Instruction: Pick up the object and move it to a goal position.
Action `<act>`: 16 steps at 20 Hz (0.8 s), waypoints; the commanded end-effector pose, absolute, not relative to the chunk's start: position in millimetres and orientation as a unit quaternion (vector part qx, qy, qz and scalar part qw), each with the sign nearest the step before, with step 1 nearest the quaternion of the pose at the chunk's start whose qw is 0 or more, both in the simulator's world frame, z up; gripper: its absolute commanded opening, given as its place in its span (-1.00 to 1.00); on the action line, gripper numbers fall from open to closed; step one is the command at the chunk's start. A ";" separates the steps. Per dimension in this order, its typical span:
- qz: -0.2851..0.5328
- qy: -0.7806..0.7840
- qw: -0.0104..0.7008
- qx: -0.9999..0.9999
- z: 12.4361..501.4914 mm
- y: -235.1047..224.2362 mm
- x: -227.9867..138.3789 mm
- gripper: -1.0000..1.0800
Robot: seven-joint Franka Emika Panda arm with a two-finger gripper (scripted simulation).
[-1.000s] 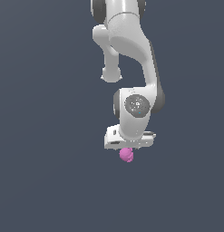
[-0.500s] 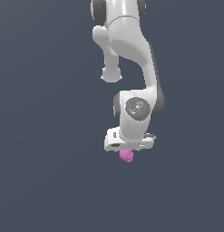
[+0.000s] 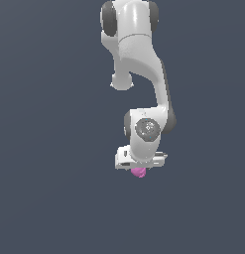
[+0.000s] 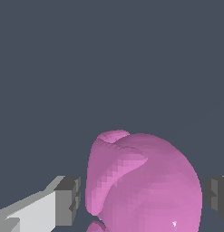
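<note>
Fingers (image 4: 68,199) sit either side of the object (image 4: 145,186) in the wrist view. Grey pad on one side is just beside the pink surface with a thin dark gap showing; the other pad (image 4: 216,195) is at the frame edge with a narrow gap too. Can't tell if they're actually pressing on it or just bracketing it, so grip state unconfirmed. Spread is only slightly wider than the blob itself.

Object is pink-magenta, rounded, with a small bump on its upper part; its lower part is cut off by the frame.

Exterior view: white arm (image 3: 139,64) hangs down from the top of frame, gripper (image 3: 139,166) pointing down. Object (image 3: 139,172) pokes out directly under the hand, partly hidden by it.

Surroundings: plain dark grey-blue background in both views; can't tell whether it's a table or how close it is. Nothing else near the object, nothing blocking the fingers.
</note>
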State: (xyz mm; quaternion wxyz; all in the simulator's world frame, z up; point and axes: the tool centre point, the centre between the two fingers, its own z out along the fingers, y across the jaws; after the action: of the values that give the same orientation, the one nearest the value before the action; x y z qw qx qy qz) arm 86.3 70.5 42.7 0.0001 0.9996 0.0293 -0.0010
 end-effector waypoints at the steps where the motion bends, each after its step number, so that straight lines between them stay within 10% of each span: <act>1: 0.000 0.029 0.000 1.000 38.4 70.6 87.3 0.92; 4: 0.000 0.029 0.000 1.000 39.5 70.7 88.3 0.92; 5: 0.000 0.029 0.000 1.000 39.5 70.7 88.3 -1.00; 16: 0.000 0.030 0.000 1.000 39.6 70.6 88.2 -1.00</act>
State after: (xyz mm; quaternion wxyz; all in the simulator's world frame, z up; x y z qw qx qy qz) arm 88.1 70.7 39.3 0.0000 0.9996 0.0294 -0.0002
